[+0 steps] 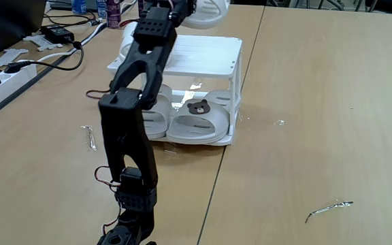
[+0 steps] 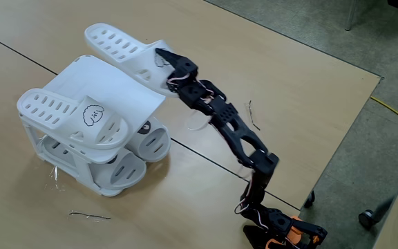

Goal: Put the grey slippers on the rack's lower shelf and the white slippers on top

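- Fixed views, both: black arm reaches from its base across to the rack; hand (image 2: 163, 61) is pinching the strap end of a white slipper (image 2: 119, 48).
- That slipper is tilted, heel end up and away from the arm, lower edge at the back edge of the rack's (image 2: 126, 93) solid top. Can't tell if it rests there or is just above.
- Second white slipper (image 2: 71, 117) lies flat on the top tier, outlined dog face on the strap, near the front-left edge in the same view.
- Grey slippers (image 1: 196, 122) sit side by side on the lower shelf (image 1: 229, 139); bear face visible on the right one, the left one partly behind the arm (image 1: 131, 122).
- Bench (image 1: 305, 102): wooden, seam running under the rack.
- Loose bits of wire or foil (image 1: 329, 208) lie on the bench, well apart from the rack.
- Power strip and cables (image 1: 19, 68) at the bench's far left.
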